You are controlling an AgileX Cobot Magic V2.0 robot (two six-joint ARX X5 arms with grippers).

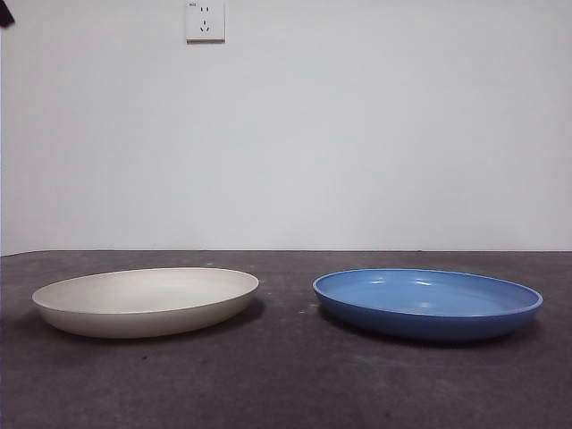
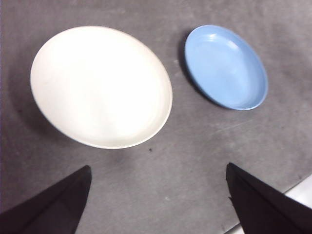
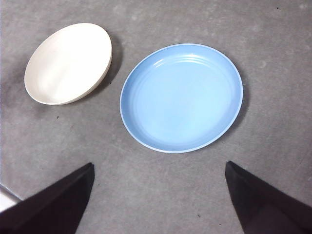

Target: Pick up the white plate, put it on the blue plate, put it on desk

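The white plate [image 1: 146,301] and the blue plate [image 1: 427,303] both lie flat on the bench [image 1: 286,384], side by side with a strip of bare grey-brown surface between them, not touching. Neither is stacked on the other, and both are empty.

The left hand [image 2: 156,195] hangs above the bench with its two black jaws spread wide apart and nothing between them. The white plate [image 2: 101,87] sits ahead of this hand and below it, the nearer of the two dishes, while the blue plate [image 2: 226,67] lies beyond it to one side, well apart from the jaws. No part of the hand touches either plate.

The right hand [image 3: 158,195] is likewise raised over the bench, jaws fully parted and holding nothing. The blue plate [image 3: 181,97] lies just ahead of it and below, roughly centred between the two jaw tips, and the white plate [image 3: 68,63] is further off, past the blue one's rim (its shadow falls on the bench [image 3: 156,185] on the side facing the blue plate).

In the front view only a small black tip [image 1: 5,12] shows at the upper corner, and which arm it belongs to cannot be told. A white wall socket [image 1: 205,21] sits high on the pale wall behind.
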